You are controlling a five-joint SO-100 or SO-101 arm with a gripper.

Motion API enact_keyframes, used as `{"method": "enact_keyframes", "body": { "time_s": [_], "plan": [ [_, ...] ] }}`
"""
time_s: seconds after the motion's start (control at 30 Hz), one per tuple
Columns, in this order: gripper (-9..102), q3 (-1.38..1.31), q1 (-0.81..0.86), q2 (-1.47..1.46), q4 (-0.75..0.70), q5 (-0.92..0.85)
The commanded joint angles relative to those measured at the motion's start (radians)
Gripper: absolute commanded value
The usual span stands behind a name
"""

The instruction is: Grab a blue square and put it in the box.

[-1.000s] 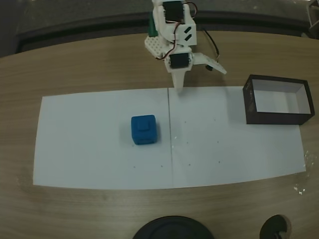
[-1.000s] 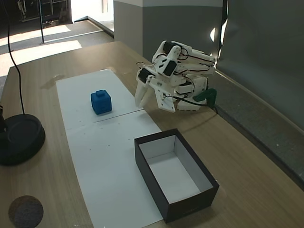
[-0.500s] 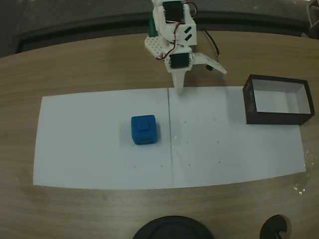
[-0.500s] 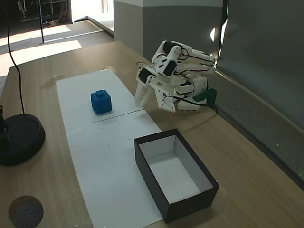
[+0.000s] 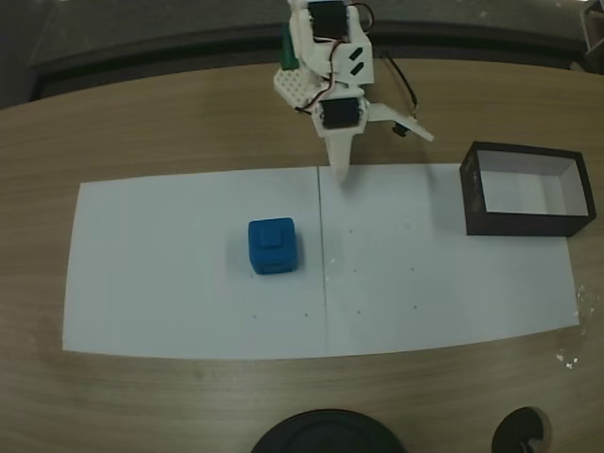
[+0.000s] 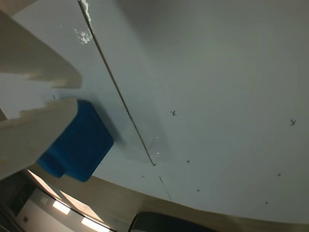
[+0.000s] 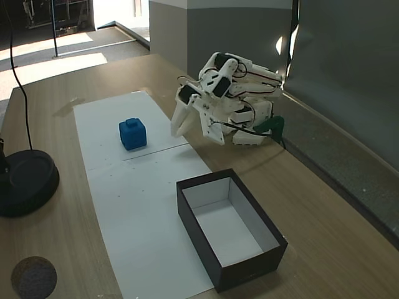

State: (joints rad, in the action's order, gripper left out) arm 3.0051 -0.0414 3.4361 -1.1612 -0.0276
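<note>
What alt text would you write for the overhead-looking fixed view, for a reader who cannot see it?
A blue square sits on white paper on a wooden table, untouched. The white arm's gripper hangs closed near the paper's far edge. The dark box stands at the right, with nothing visible inside.

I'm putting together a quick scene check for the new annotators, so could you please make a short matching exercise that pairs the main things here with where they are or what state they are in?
Things:
1. blue square
2. box
3. gripper
4. white paper

Places or states:
A. closed, above the paper's far edge, holding nothing
B. standing on the left half of the paper in a fixed view
C. lying flat on the wooden table
D. empty, at the paper's right end in a fixed view

Pairs: 1-B, 2-D, 3-A, 4-C
</note>
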Motion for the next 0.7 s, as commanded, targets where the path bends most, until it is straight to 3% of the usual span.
{"method": "enact_keyframes", "body": {
  "time_s": [0.0,0.07,0.17,0.33,0.67],
  "plan": [
    [2,-0.103,0.032,0.005,0.028,-0.078],
    [8,-0.138,0.083,0.005,0.037,-0.227],
    [15,-0.190,0.140,-0.017,0.123,-0.215],
    [23,-0.322,0.235,-0.172,0.137,-0.216],
    [32,-0.762,0.282,-1.074,0.081,-0.215]
  ]
}}
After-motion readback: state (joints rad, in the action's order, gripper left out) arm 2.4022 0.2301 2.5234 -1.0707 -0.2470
